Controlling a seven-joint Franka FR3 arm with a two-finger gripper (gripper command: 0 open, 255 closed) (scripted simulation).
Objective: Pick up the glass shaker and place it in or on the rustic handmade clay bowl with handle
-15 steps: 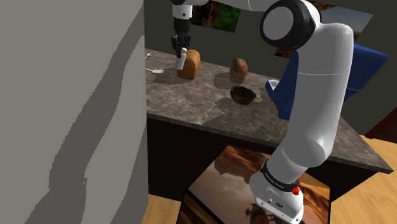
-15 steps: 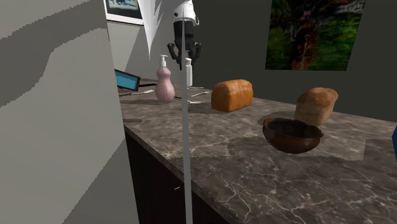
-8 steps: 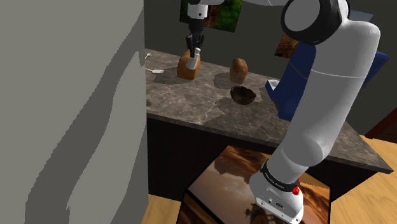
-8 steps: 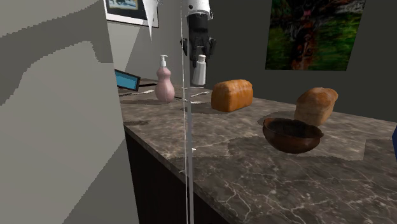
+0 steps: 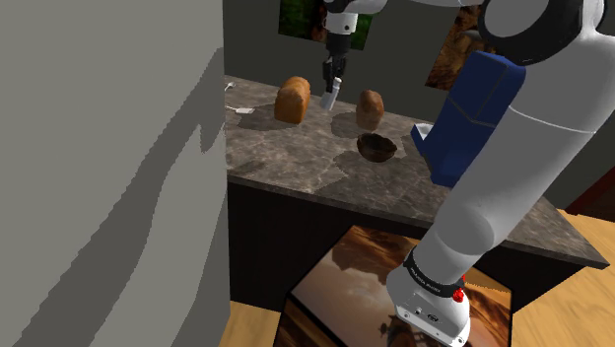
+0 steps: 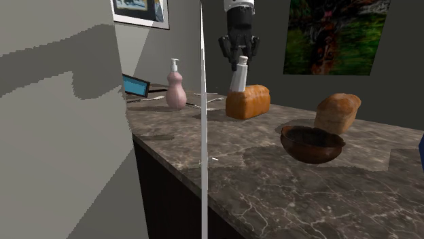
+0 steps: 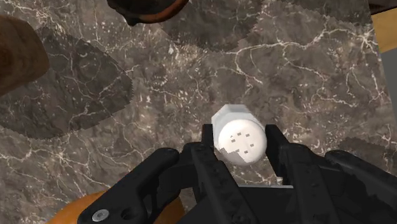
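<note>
The black gripper [image 6: 239,53] hangs above the marble counter [image 6: 258,187], its two fingers [image 7: 205,141] clamped on the shaker [image 6: 239,76], which is clear of the surface and slightly tilted. In the second exterior view the shaker's lower end overlaps the bread loaf [image 6: 247,101] behind it, so its base is hard to separate from the crust. In the wrist view its white perforated cap faces the camera and hides most of the body below.

The dark brown bowl [image 6: 312,144] stands on the counter well apart from the shaker, just in front of a second loaf [image 6: 338,112] – its handle cannot be picked out with any certainty. In the wrist view the bowl is cut off by the picture's edge, and an orange-brown shape is partly hidden under the gripper.

A pink soap dispenser [image 6: 176,86] stands farther back. A dark-framed flat object [image 6: 136,85] with a blue face beside it is half hidden by a grey panel [image 6: 54,136]. A thin white vertical streak [image 6: 202,136] crosses that view – what it is cannot be told.
</note>
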